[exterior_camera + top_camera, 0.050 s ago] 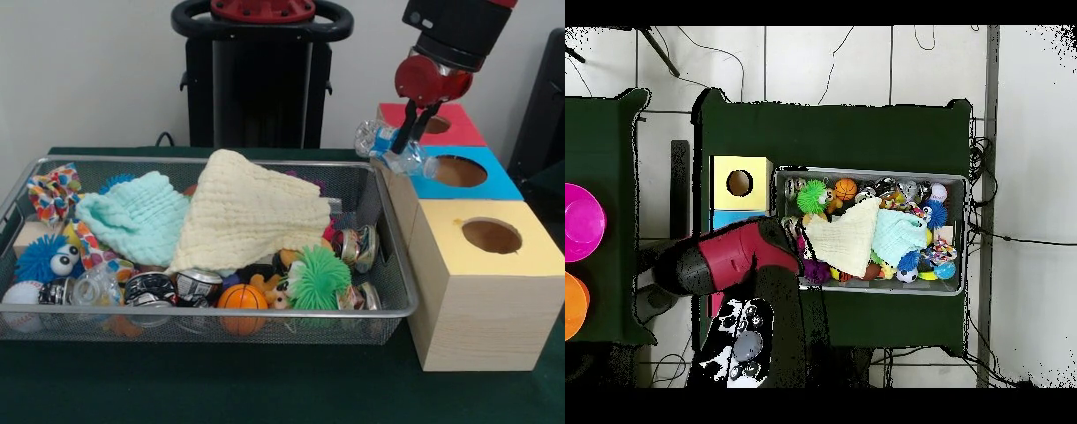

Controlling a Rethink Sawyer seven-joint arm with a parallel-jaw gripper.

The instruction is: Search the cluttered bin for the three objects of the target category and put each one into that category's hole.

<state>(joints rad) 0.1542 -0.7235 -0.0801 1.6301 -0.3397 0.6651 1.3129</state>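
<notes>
My gripper hangs over the gap between the bin's right end and the blue box, shut on a clear plastic item with blue parts. The item is in the air, just left of the blue box's round hole. Behind it stands the red box and in front the yellow-topped wooden box, each with a hole on top. A similar clear item lies in the wire bin at the front left. In the overhead view the arm hides the gripper and the two boxes beneath it.
The bin holds a cream cloth, a mint cloth, a green spiky ball, a small basketball, a blue fuzzy toy with eyes, cans and other toys. Overhead shows the yellow box left of the bin.
</notes>
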